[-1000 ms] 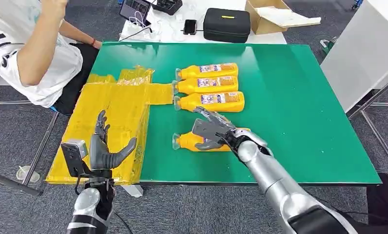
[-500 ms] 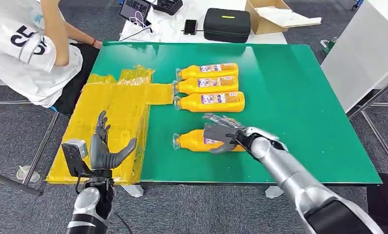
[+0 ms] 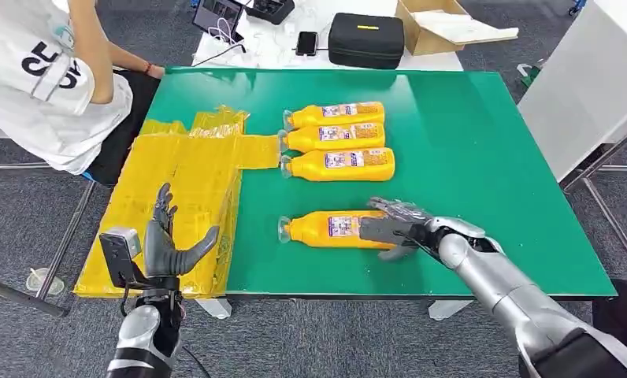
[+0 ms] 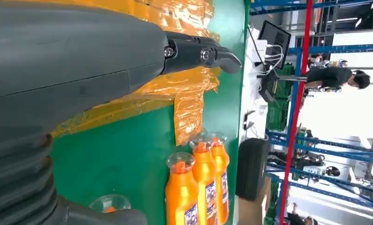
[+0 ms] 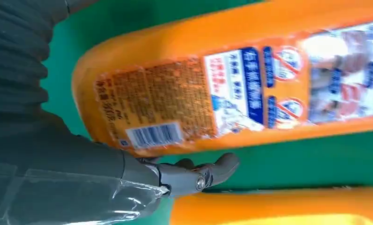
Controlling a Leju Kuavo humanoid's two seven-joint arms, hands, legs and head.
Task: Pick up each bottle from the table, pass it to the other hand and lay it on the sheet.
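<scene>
Four orange bottles lie on their sides on the green table [image 3: 468, 142]. Three form a row: [image 3: 335, 115], [image 3: 334, 137], [image 3: 340, 164]. The fourth bottle [image 3: 330, 228] lies alone nearer the front, cap toward the sheet. My right hand [image 3: 393, 224] is at its base end, fingers spread over it and no grip to be seen; in the right wrist view the thumb [image 5: 198, 173] lies beside the bottle [image 5: 231, 84]. My left hand [image 3: 168, 244] is raised and open over the front of the yellow sheet [image 3: 192, 181]. The left wrist view shows the row of bottles [image 4: 182, 197] beyond the sheet [image 4: 189, 75].
A person in a white shirt [image 3: 50, 79] sits at the table's far left corner. Behind the table are a black case [image 3: 365, 39], a phone [image 3: 307, 42] and a cardboard box [image 3: 436, 27]. A white cabinet [image 3: 594, 79] stands to the right.
My right hand has slid right along the front bottle, from its middle to its base end, uncovering the label. The person's arm has shifted. My left hand has stayed put.
</scene>
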